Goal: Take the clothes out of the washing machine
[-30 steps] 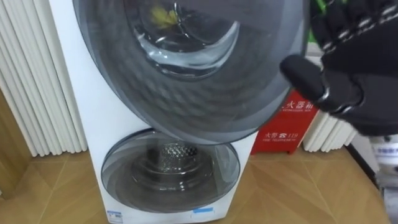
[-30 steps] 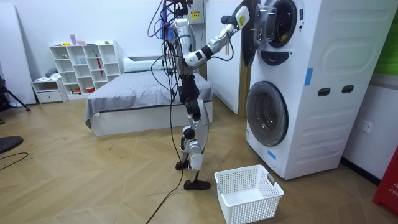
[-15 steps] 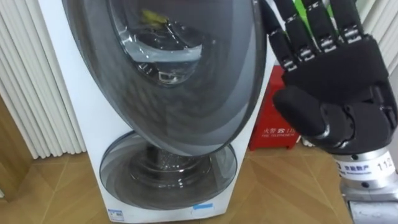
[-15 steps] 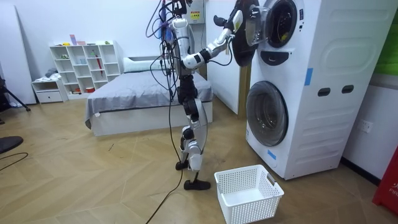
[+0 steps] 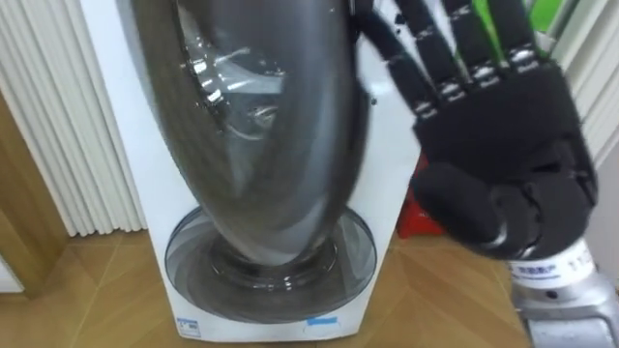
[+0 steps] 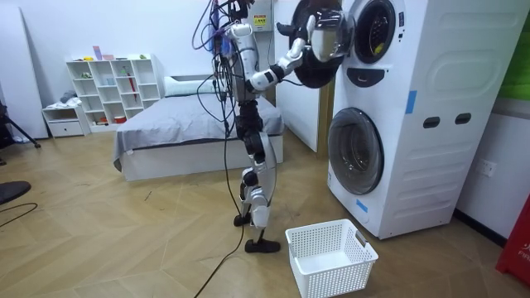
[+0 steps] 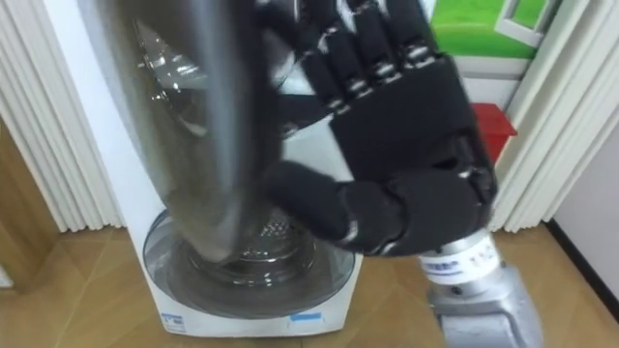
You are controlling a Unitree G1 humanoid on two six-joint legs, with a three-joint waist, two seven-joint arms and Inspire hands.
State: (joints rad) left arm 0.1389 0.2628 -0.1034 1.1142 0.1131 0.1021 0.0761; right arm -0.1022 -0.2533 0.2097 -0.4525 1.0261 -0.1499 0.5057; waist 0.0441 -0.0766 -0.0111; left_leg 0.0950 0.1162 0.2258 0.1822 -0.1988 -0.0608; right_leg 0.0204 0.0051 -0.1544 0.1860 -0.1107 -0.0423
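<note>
I stand close before the washer (image 6: 447,108), a white stack with one round door above another, and my right hand (image 7: 406,135) is raised in front of it, level with the upper door (image 5: 261,126). That door stands wide open and I see its dark, tinted bowl almost edge-on, hanging out over the lower door (image 5: 266,280), which is closed. My right hand is just to the right of the open door with its back toward me. The fingers (image 7: 372,53) are straight and point upward, lying side by side with only slight gaps. The thumb (image 7: 305,208) sticks out sideways toward the door's rim. It overlaps that rim in my sight, but I cannot tell whether it touches. Nothing is held in this hand. In the room view my right arm reaches up and forward to the door, and behind the door the upper drum (image 6: 377,25) is uncovered. The clothes (image 6: 375,50) show there as a small yellow patch low in the drum's mouth, too small to say more about. A white basket (image 6: 327,277) sits on the wood floor (image 5: 87,300) near my feet and in front of the lower door. White slats (image 5: 68,116) run down the wall left of the washer, and a red box (image 7: 493,126) stands to its right, behind my hand.
</note>
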